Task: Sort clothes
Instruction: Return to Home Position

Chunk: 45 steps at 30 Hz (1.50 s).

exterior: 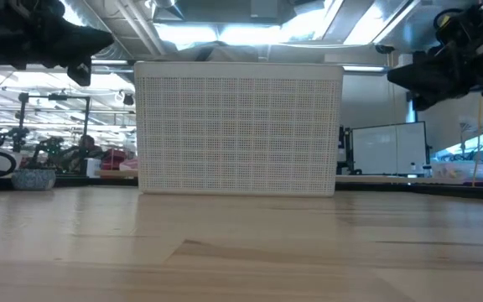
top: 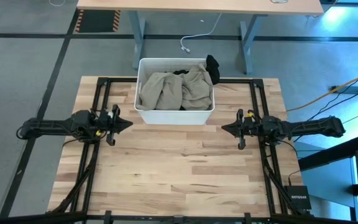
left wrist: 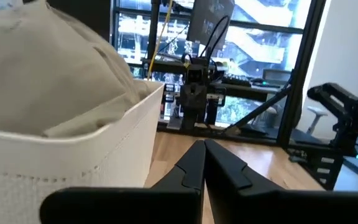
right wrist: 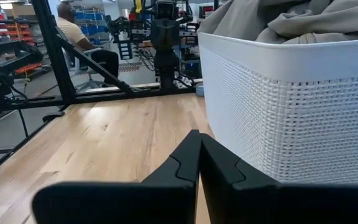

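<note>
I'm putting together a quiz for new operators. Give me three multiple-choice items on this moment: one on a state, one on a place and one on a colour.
1. How do the left gripper and the right gripper stand?
A. both open
B. both shut and empty
C. each shut on cloth

2. Where do the clothes lie?
A. in the left gripper
B. in the white tub
C. in the right gripper

3. What colour is the garment draped over the tub's rim at the corner on the right arm's side?
A. black
B. red
C. yellow

Answers:
1 B: each wrist view shows that arm's fingers pressed together with nothing between them.
2 B: the high view shows the khaki-beige pile filling the tub.
3 A: the high view shows it dark against the white rim.
</note>
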Available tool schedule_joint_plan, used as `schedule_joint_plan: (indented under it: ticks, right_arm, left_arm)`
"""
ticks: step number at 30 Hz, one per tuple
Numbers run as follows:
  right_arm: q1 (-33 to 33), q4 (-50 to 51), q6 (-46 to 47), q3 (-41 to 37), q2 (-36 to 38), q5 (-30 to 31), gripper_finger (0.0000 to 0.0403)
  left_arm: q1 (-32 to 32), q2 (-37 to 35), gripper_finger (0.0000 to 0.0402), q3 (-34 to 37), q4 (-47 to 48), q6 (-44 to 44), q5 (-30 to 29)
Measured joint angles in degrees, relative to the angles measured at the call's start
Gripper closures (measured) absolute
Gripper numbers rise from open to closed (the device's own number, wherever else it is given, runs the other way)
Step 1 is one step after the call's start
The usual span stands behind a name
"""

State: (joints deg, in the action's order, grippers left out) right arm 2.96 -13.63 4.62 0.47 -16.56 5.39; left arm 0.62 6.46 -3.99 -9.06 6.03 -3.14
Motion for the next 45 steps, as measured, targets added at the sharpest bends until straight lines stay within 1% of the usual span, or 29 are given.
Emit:
schedule_joint_plan:
  ticks: [4,9,11,14,19,22,28,30,32,37,40,45]
  right_arm:
    - [0.0,0.2,0.0,0.0,0.0,0.0,0.0383]
    - [0.0,0.5,0.0,0.0,0.0,0.5,0.0383]
    - [0.0,0.5,0.0,0.0,0.0,1.1,0.0383]
    - [0.0,0.5,0.1,0.0,0.0,1.5,0.0382]
    - [0.0,0.4,0.0,0.0,0.0,2.0,0.0382]
    - [0.0,0.4,0.0,0.0,0.0,3.0,0.0382]
    - [0.0,0.7,0.0,0.0,-0.1,3.0,0.0382]
    - [0.0,1.0,0.2,0.0,-0.1,3.0,0.0382]
    - [0.0,1.1,2.2,0.0,-0.1,2.9,0.0382]
    - [0.0,1.8,2.6,0.0,-0.1,2.7,0.0382]
    - [0.0,1.8,2.6,0.0,-0.1,2.6,0.0382]
    - [0.0,1.8,2.6,0.0,-0.1,2.6,0.0382]
  left_arm:
    - [0.0,-2.6,0.0399,0.0,4.4,0.0,0.0]
    - [-0.2,-6.4,0.04,2.5,2.6,-0.2,1.7]
    - [-0.2,-6.2,0.0399,3.5,2.8,-0.1,1.6]
    - [-0.1,-6.1,0.04,3.5,6.4,0.1,0.4]
    - [-0.1,-6.2,0.0399,3.5,7.1,0.0,-1.6]
    - [-0.1,-6.2,0.04,3.5,7.7,1.3,-2.1]
    - [-0.1,-6.2,0.0396,3.5,7.4,3.5,-3.5]
    - [-0.1,-6.2,0.0395,3.5,7.4,1.0,-3.5]
    - [-0.1,-6.1,0.0395,3.5,7.4,-3.8,-3.6]
    - [-0.1,-6.1,0.0394,3.5,7.4,-14.3,-3.5]
    - [-0.1,-6.1,0.0394,3.5,7.4,-15.5,-3.5]
    - [-0.1,-6.1,0.0394,3.5,7.4,-14.4,-3.5]
